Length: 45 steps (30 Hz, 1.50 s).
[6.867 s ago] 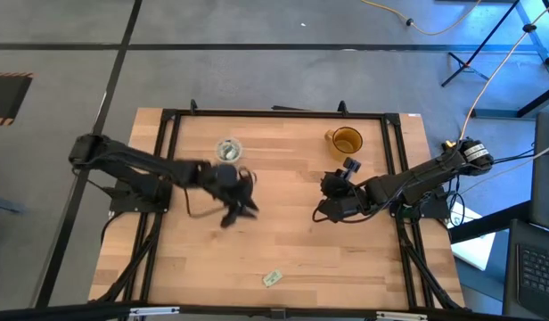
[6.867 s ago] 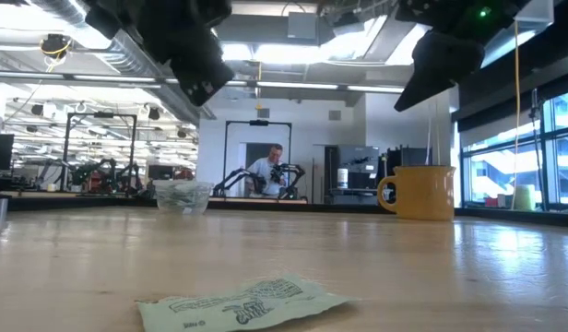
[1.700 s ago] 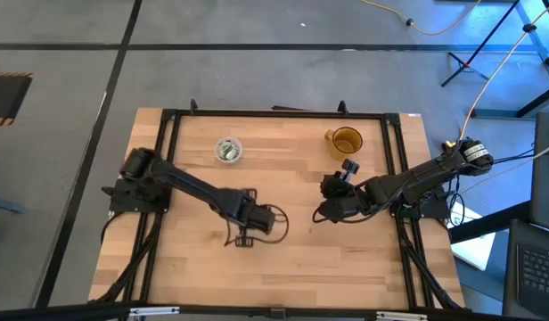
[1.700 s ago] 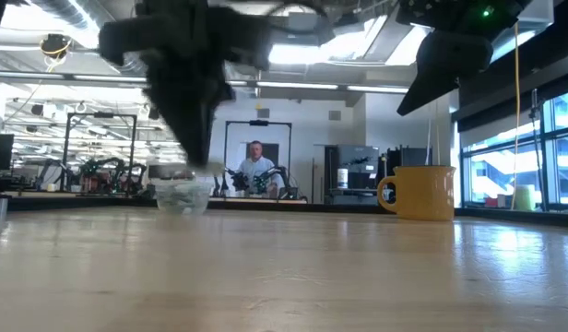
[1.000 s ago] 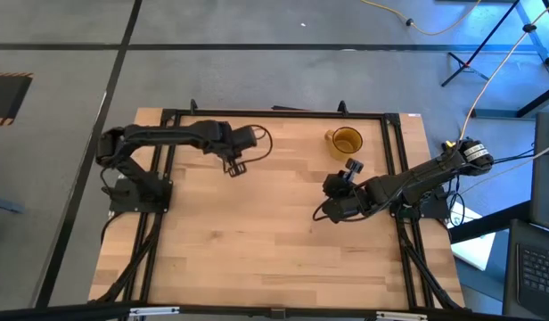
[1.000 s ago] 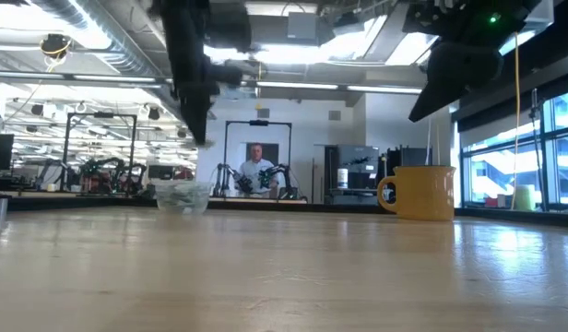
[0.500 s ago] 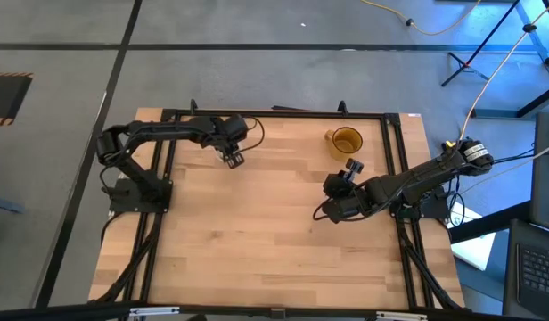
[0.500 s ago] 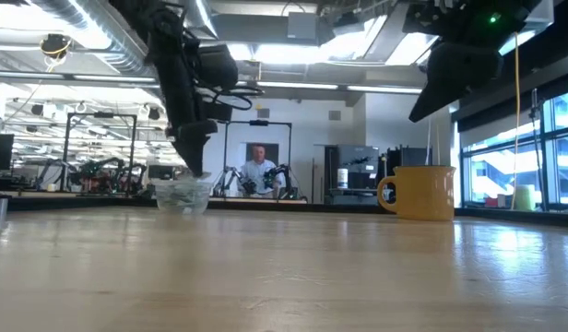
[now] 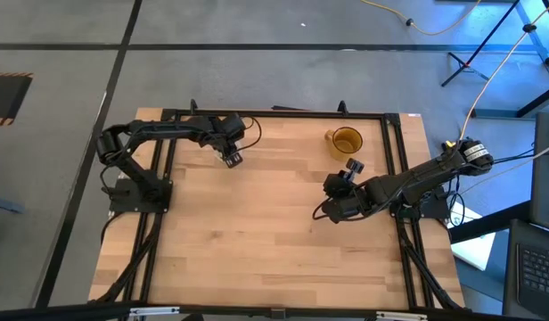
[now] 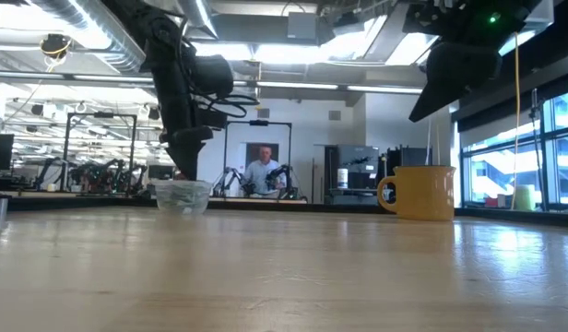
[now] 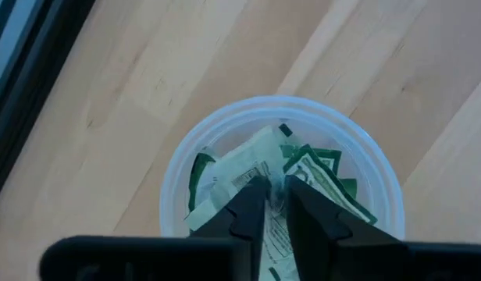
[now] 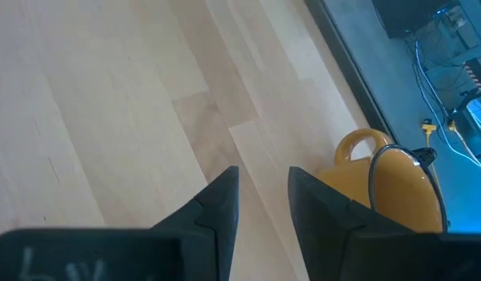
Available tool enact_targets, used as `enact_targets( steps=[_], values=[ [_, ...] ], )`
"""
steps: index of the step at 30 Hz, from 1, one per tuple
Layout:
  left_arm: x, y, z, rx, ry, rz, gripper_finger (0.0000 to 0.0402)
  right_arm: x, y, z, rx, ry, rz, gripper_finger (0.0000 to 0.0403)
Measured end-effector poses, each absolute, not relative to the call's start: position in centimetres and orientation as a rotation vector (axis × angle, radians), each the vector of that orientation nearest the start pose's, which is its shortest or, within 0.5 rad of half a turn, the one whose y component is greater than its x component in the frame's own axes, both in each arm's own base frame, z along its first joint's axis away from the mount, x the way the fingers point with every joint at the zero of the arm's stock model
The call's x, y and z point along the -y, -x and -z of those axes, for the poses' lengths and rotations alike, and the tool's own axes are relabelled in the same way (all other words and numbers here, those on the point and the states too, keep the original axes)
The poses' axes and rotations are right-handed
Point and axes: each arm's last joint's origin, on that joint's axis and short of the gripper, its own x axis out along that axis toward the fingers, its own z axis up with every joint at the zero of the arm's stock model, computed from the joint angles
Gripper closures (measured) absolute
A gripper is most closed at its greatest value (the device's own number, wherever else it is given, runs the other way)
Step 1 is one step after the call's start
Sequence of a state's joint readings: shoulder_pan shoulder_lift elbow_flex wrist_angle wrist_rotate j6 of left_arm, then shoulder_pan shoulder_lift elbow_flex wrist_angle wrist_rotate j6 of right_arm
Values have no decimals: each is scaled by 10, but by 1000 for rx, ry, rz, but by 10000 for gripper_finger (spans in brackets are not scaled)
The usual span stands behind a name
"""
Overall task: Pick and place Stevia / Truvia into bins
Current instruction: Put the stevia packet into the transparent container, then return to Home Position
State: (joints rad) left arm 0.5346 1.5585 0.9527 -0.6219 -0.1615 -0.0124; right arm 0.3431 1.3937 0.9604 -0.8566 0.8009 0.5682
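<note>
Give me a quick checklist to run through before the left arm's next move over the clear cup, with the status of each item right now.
1. Left gripper directly above the clear cup: ok, both the wrist and high views show it over the cup.
2. Sachet released: cannot tell; the fingers sit nearly together, and whether the paper between them is held or lying in the cup is unclear.
3. Sachets inside the cup, none over the rim: ok.
4. Cup upright on the table: ok in the low view.
5. Right gripper clear of the left arm: ok, it hangs near the yellow mug, fingers apart and empty.
6. Loose sachets left on the table: none visible.
</note>
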Motion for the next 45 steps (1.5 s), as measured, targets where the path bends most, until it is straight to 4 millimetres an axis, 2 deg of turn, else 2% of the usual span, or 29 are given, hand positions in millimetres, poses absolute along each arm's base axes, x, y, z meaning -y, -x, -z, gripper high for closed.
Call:
enact_targets(
  steps=[5, 8, 11, 16, 18, 21, 26, 32, 38, 45],
  values=[
    [-148, -242, -189, -1217, 250, -585, 321, -63, -238, -230, -919, 200, 668, 288],
    [-145, -240, -198, -1184, 242, -583, 304, -63, -238, -230, -917, 194, 671, 288],
    [-140, -236, -213, -1125, 227, -583, 293, -63, -238, -230, -917, 195, 671, 288],
    [-123, -223, -251, -956, 213, -536, 288, -60, -234, -231, -929, 212, 667, 288],
    [-115, -219, -265, -860, 184, -522, 289, -57, -227, -230, -921, 192, 668, 288],
    [-99, -207, -273, -705, 145, -484, 290, -49, -213, -225, -902, 125, 638, 292],
    [-77, -179, -270, -465, 105, -417, 290, -34, -194, -225, -784, 12, 451, 303],
    [-58, -146, -252, -271, 103, -336, 291, -11, -177, -228, -578, -73, 234, 307],
    [-48, -122, -234, -163, 107, -321, 295, 5, -155, -213, -502, -139, 220, 307],
    [-41, -104, -231, -44, 81, -319, 296, 11, -137, -199, -379, -188, 205, 307]
  ],
)
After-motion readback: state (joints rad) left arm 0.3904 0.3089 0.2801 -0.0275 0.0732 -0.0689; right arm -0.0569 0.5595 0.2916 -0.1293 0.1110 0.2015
